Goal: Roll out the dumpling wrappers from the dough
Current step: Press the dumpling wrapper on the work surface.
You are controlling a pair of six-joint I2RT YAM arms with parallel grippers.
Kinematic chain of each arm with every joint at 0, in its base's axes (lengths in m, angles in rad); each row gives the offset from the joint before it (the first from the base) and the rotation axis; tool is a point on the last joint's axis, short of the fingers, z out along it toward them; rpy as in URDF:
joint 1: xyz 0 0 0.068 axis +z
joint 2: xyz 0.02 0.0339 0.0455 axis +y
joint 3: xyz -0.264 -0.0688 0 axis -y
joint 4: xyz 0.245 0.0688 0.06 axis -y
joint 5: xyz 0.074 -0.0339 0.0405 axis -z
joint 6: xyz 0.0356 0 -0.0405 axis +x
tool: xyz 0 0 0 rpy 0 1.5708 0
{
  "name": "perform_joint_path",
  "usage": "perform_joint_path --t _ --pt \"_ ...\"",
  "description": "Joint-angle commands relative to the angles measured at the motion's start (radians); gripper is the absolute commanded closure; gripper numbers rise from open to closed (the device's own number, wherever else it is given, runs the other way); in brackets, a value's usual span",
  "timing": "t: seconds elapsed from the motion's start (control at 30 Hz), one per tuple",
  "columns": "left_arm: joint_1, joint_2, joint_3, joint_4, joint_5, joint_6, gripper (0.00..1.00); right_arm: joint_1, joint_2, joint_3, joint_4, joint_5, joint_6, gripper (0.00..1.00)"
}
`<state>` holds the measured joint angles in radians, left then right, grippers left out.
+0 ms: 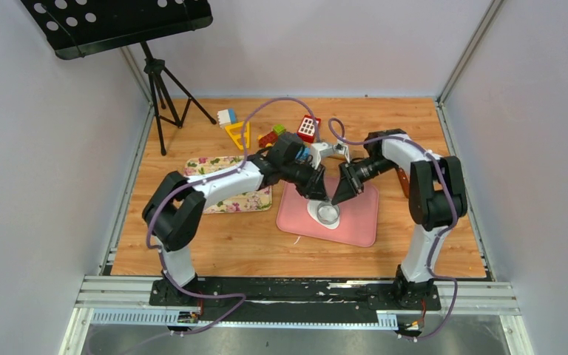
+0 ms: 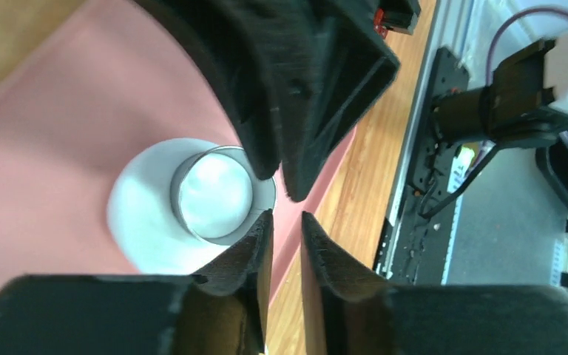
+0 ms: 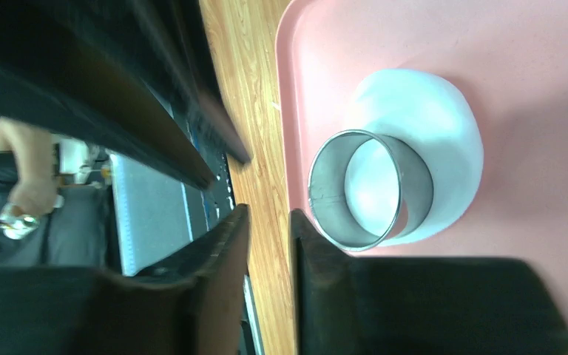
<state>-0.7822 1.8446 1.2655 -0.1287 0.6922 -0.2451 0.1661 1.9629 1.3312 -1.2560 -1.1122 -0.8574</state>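
Dough (image 3: 444,111) — flattened white sheet on pink mat (image 3: 532,89), near mat's middle; metal ring (image 3: 329,196) upright on it. Left gripper (image 2: 287,222), right gripper (image 3: 268,218): above mat, jaws slightly apart, empty. Advice — press ring squarely, lift straight, avoid dragging sheet.

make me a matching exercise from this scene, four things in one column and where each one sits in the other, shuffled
Things:
1. metal ring
2. dough
3. floral cloth
4. toy blocks

Places:
a. far side of the table
b. flat on the pink mat
c. standing on the dough
d. left of the pink mat

Pairs: 1-c, 2-b, 3-d, 4-a
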Motion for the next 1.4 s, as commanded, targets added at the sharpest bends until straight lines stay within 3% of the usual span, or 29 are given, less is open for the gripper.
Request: perform_joint_path --t 0.0,0.17,0.23,0.4,0.63,0.87,1.37 --pt "0.092 -0.151 0.028 -0.036 0.005 0.079 0.62 -0.007 -0.179 0.043 -0.018 0.058 -0.047 0.66" --pt "0.201 -0.256 0.012 -0.14 -0.076 0.187 0.11 0.002 -0.389 0.017 0.089 0.359 -0.024 0.35" --pt "0.24 -0.274 -0.006 -0.164 -0.131 0.211 0.01 0.022 -0.46 0.013 0.117 0.464 -0.08 0.25" --pt "0.291 -0.228 -0.037 -0.195 -0.265 0.226 0.0 0.126 -0.546 0.008 0.143 0.556 -0.166 0.01" --pt "0.287 -0.086 0.02 -0.234 -0.4 0.224 0.0 0.362 -0.493 -0.078 0.27 0.749 -0.161 0.0" --pt "0.262 -0.009 0.031 -0.203 -0.475 0.202 0.1 0.416 -0.409 -0.102 0.4 0.819 -0.091 0.01" --pt "0.223 0.12 0.107 -0.191 -0.483 0.15 0.29 0.464 -0.409 -0.232 0.44 0.78 -0.258 0.0"
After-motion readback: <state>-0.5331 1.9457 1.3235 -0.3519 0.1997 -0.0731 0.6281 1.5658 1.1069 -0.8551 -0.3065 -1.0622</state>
